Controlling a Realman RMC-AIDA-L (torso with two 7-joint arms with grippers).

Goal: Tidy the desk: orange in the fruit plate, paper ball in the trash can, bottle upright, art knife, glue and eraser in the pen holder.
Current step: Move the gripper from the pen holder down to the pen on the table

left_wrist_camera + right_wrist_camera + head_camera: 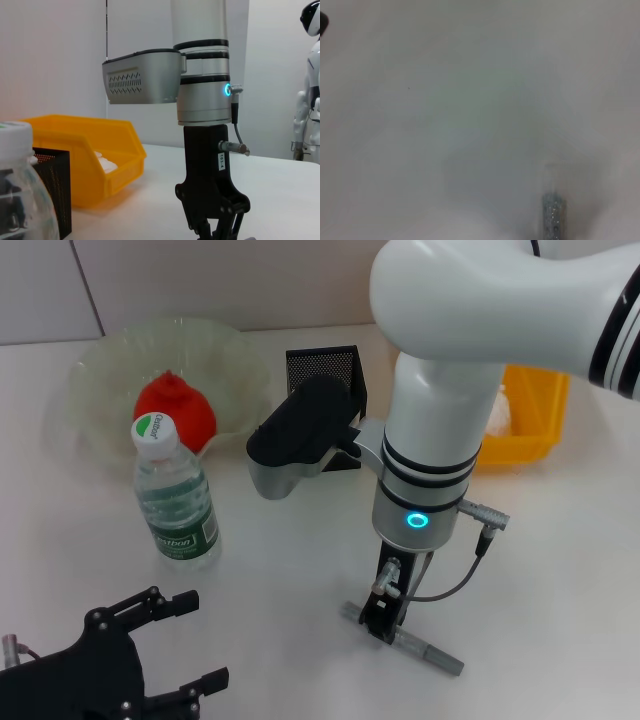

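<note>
Reaching straight down to the white desk [560, 570], the right gripper [385, 625] stands over the grey art knife [420, 648] lying flat there, its dark fingers straddling the handle, though whether they pinch it I cannot tell. The left gripper [175, 640] rests at the near left edge with its jaws spread wide and nothing between them. The bottle [175, 495] stands upright beside the fruit plate [100, 370] that holds the orange [175, 410], its green label print too small to read; the pen holder [325, 370] sits behind the arm, and the trash can [525, 420] holds the paper ball [498, 415].
</note>
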